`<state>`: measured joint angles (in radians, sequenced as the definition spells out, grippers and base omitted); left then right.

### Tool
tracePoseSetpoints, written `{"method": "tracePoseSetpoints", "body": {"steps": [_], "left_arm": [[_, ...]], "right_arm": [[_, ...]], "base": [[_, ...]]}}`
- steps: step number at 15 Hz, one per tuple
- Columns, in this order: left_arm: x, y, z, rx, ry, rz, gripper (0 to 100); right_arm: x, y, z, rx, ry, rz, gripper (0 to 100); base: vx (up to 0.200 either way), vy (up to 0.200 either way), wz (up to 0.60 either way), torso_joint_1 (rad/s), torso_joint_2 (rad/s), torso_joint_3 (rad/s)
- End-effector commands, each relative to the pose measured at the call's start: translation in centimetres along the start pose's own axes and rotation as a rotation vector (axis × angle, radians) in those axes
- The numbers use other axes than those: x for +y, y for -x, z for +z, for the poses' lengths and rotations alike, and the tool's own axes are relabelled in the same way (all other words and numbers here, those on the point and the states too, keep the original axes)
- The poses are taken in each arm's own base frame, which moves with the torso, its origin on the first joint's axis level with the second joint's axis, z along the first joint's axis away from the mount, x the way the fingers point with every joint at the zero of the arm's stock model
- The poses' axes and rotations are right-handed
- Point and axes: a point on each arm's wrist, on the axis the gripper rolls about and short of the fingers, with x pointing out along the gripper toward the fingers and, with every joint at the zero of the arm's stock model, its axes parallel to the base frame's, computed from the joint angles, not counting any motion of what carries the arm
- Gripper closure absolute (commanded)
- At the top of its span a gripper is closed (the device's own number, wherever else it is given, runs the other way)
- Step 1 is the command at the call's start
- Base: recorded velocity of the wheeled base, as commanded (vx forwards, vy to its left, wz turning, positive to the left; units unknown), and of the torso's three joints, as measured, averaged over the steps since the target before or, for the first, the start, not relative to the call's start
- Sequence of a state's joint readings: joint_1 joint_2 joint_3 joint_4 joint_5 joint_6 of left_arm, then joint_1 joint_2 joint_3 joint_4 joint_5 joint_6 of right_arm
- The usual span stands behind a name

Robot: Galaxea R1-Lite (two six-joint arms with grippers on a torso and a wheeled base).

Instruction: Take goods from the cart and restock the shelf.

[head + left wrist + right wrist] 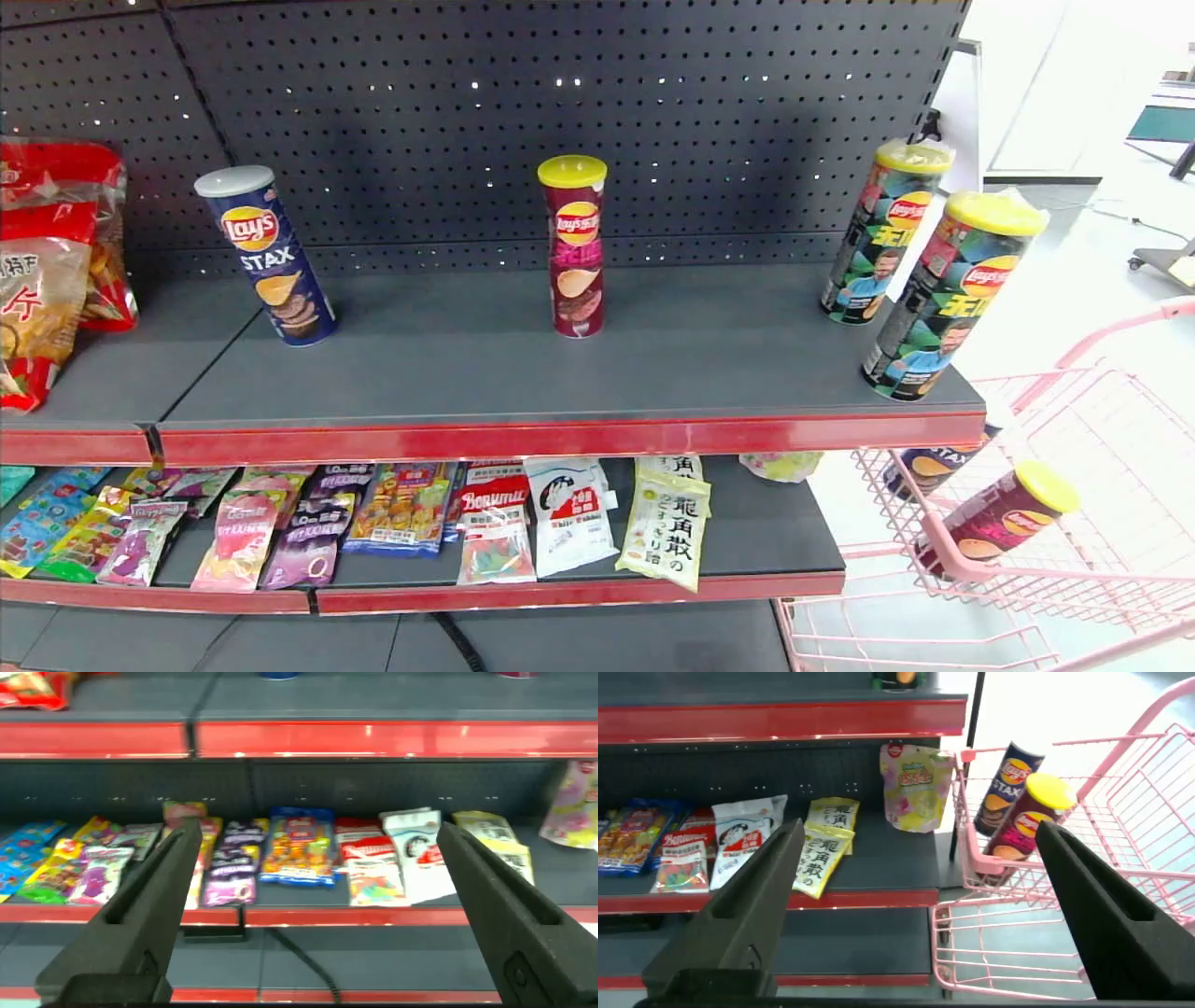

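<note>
A pink wire cart (936,539) stands right of the shelf and holds two chip cans. One is maroon with a yellow lid (999,513) and leans on the rim; the other is dark blue (926,469) behind it. Both the maroon can (1022,821) and the blue can (1008,779) appear in the right wrist view. On the upper shelf (560,383) stand a blue can (268,254), a maroon can (576,247) and two green-black cans (882,233) (948,299). My left gripper (318,831) is open, facing the lower shelf. My right gripper (920,831) is open, facing the shelf's end and the cart (1158,714).
Several snack bags (495,523) lie in a row on the lower shelf. Red bags (51,261) fill the upper shelf's far left. A black pegboard wall (560,112) backs the shelf. A pale bag (915,789) hangs at the lower shelf's right end. Wide gaps separate the standing cans, except the two green-black ones, which stand close together.
</note>
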<state>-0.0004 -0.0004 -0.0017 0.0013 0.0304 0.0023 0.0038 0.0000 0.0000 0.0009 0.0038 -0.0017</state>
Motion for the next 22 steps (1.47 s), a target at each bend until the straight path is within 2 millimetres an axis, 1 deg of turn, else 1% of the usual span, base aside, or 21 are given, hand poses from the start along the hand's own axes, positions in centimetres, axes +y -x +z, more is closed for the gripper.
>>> {"method": "tracePoseSetpoints", "body": {"steps": [1,4,6,18,22], "left_arm": [[0.00,0.00,-0.01,0.001,0.001,-0.001,0],[0.00,0.00,-0.01,0.001,0.001,-0.001,0],[0.00,0.00,-0.01,0.001,-0.001,-0.001,0],[0.00,0.00,-0.01,0.001,-0.001,-0.001,0],[0.00,0.00,-0.01,0.001,0.001,-0.001,0]], "right_arm": [[0.00,0.00,-0.01,0.001,0.000,0.000,0],[0.00,0.00,0.01,-0.001,-0.002,0.000,0],[0.00,0.00,0.01,-0.001,0.000,-0.002,0],[0.00,0.00,0.01,-0.001,-0.002,0.000,0],[0.01,0.00,0.01,-0.001,-0.003,0.002,0]], "base": [[0.000,-0.200,0.00,-0.002,0.00,0.002],[0.000,-0.200,0.00,0.007,0.00,0.004],[0.000,0.000,0.00,0.000,0.00,0.000],[0.000,0.000,-0.60,0.001,0.00,0.002],[0.000,0.000,0.00,0.000,0.00,0.000]]}}
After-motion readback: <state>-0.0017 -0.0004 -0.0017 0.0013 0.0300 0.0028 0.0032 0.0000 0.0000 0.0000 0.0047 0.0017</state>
